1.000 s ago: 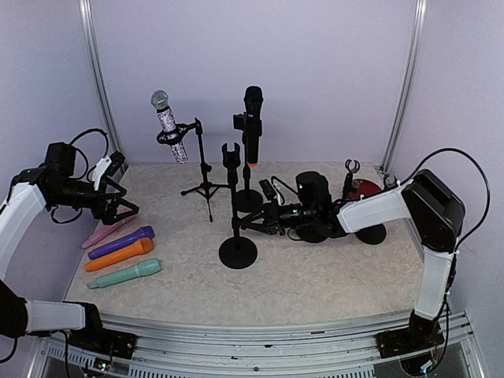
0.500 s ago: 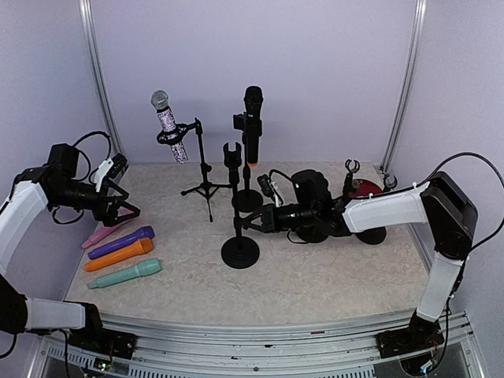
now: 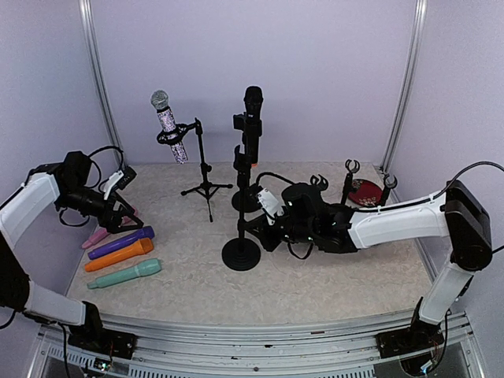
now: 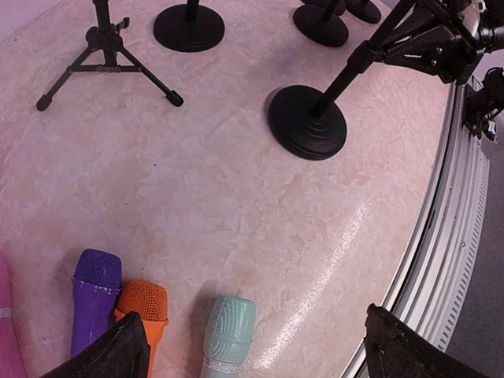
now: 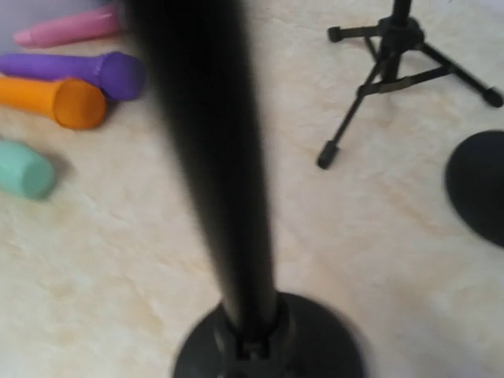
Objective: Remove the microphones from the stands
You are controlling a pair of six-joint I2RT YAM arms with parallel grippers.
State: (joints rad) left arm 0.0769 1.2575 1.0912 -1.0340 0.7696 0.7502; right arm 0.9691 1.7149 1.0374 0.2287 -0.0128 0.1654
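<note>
**A:** Where do things lie on the surface (image 3: 339,276)?

**B:** The right arm (image 3: 394,216) stretches low across it to the front stand (image 3: 240,252), whose clip is empty. Behind that, the rear stand (image 3: 239,122) holds the black microphone (image 3: 253,118) upright, long axis vertical, head on top. Further left, the glitter microphone (image 3: 167,126) leans in the tripod stand (image 3: 206,177).

**A:** Which arm is nearer?

**B:** The right, I'd say. The black microphone sits above and just behind the right hand (image 3: 256,227), so the reach is up and back.

**A:** Is that hand closed on anything?

**B:** I cannot tell. It is right at the front stand's pole, but its own camera shows only the blurred pole, no fingers.

**A:** And the other?

**B:** The left hand (image 4: 253,335) is spread wide and holds nothing. It hangs low over the loose microphones (image 3: 122,256), well apart from both loaded stands.
</note>
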